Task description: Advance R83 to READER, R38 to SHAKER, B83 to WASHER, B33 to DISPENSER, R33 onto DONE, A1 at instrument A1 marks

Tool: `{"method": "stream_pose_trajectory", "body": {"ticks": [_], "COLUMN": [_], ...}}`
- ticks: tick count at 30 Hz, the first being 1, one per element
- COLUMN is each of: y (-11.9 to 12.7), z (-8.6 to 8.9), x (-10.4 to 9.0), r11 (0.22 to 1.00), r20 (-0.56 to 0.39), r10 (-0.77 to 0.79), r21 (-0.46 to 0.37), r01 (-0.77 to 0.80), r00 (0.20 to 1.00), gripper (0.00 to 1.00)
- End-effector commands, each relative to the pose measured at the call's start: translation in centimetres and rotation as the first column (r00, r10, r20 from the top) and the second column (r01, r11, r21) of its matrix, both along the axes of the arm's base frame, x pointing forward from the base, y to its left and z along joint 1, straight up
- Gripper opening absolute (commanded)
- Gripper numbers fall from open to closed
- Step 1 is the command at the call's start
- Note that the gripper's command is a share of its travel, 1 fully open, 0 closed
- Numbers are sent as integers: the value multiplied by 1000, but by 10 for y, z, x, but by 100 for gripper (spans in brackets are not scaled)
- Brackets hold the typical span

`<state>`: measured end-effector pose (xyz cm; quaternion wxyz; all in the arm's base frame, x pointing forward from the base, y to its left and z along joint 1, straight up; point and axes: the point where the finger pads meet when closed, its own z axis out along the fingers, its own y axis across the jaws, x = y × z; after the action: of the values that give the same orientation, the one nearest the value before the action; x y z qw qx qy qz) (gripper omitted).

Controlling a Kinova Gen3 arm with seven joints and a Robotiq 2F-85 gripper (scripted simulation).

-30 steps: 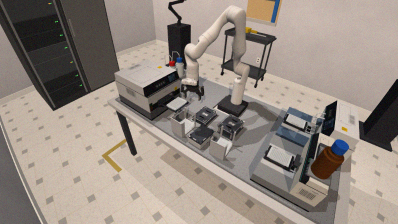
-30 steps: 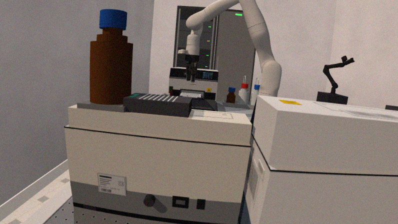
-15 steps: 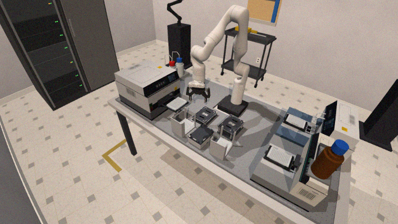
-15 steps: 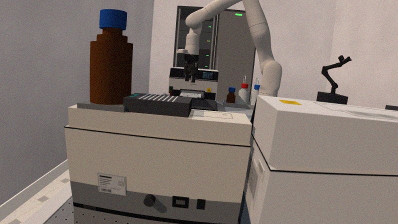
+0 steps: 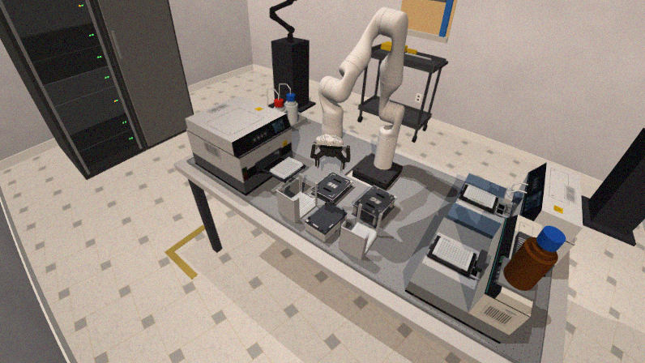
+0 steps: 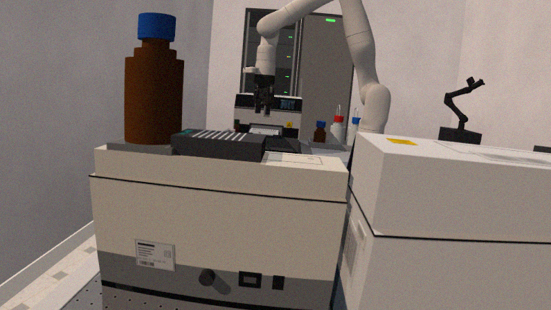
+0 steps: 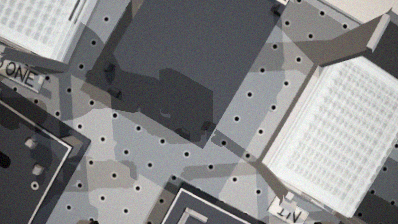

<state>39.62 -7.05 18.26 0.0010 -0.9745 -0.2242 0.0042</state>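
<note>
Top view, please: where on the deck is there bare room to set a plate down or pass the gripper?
Bare deck lies between the arm's base plate and the right-hand instruments. Left of it the nests and racks crowd together. The open gripper hangs above the nests and racks.
</note>
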Motion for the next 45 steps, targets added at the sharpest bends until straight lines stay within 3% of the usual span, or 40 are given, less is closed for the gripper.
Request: {"method": "stream_pose_trajectory", "body": {"ticks": [1,3,20,23,40,43,45], "y": [13,20,68,78,126,136,142], "z": [1,1,1,2,1,1,1], "x": [1,2,2,3,2,1,1], "r11": [998,990,992,965,969,926,926], "r20": [6,7,7,7,-1,-2,-2], "r10": [63,143,128,262,247,377,378], "r21": [-4,-4,-3,-3,-1,-1,-1], "r01": [-63,-143,-128,-262,-247,-377,-378], "r00": [998,990,992,965,969,926,926], "gripper": [100,100,100,100,100,100,100]}}
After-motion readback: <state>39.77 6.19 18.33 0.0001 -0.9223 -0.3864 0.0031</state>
